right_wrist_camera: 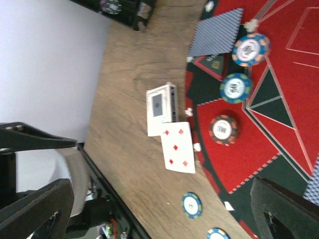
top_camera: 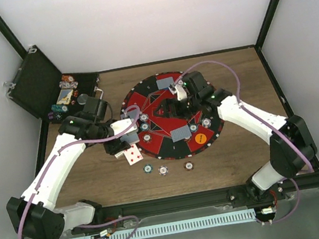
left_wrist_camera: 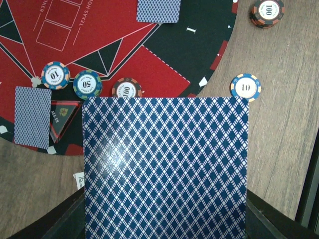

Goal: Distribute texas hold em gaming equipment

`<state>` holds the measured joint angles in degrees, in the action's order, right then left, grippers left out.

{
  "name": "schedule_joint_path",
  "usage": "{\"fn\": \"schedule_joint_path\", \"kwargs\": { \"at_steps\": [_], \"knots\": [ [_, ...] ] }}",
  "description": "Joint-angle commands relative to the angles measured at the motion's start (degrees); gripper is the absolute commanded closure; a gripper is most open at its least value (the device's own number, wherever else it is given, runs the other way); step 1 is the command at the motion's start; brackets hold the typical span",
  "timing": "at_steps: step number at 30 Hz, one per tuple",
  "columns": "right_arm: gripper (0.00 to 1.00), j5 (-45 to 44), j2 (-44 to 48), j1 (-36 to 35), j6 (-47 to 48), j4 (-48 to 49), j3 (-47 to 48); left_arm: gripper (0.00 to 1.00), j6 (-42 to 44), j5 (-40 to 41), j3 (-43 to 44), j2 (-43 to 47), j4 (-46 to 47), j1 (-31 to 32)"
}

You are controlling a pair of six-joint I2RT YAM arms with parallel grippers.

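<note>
Looking down from the top: left gripper (top_camera: 127,136) at the left edge of the mat (top_camera: 157,104), right gripper (top_camera: 178,92) over the middle of the mat, three chips (top_camera: 163,169) on the wood (top_camera: 97,185) just off the mat's near edge. Peeking from the left wrist: pinches a blue-backed card (left_wrist_camera: 164,169) tight, over the mat's edge. Peeking from the right wrist: spread wide, holds nothing; a red-spotted card (right_wrist_camera: 178,147) face up just beside the mat.

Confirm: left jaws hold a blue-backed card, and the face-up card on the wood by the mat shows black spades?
Wrong suit: the face-up card shows red diamonds, not black spades; the right wrist view shows it. It does lie on the wood by the mat, and the left jaws do hold a blue-backed card.
</note>
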<state>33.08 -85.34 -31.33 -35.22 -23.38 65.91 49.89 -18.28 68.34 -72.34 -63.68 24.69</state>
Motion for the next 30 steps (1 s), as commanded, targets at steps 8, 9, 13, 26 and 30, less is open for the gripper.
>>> {"fn": "schedule_joint_path", "kwargs": {
  "at_steps": [8,9,13,26,30],
  "knots": [
    [0.0,9.89,0.0,-2.6,-7.02,12.03,-2.24,0.96,0.45,-1.52,1.74,0.69,-0.39,0.01],
    [0.0,9.96,-0.29,-3.06,-7.25,12.45,-2.15,0.96,0.47,-1.59,1.78,0.78,-0.39,0.01],
    [0.0,10.69,-1.58,-4.44,-8.28,14.19,-2.1,0.96,0.5,-1.84,1.38,1.2,-0.34,0.0],
    [0.01,12.84,-7.86,-10.13,-11.07,19.39,0.04,0.96,0.79,-2.63,1.87,0.61,0.37,0.0],
    [0.02,14.77,-11.4,-11.99,-12.77,22.62,1.81,0.96,0.91,-2.42,1.33,0.62,0.69,0.01]
  ]
}}
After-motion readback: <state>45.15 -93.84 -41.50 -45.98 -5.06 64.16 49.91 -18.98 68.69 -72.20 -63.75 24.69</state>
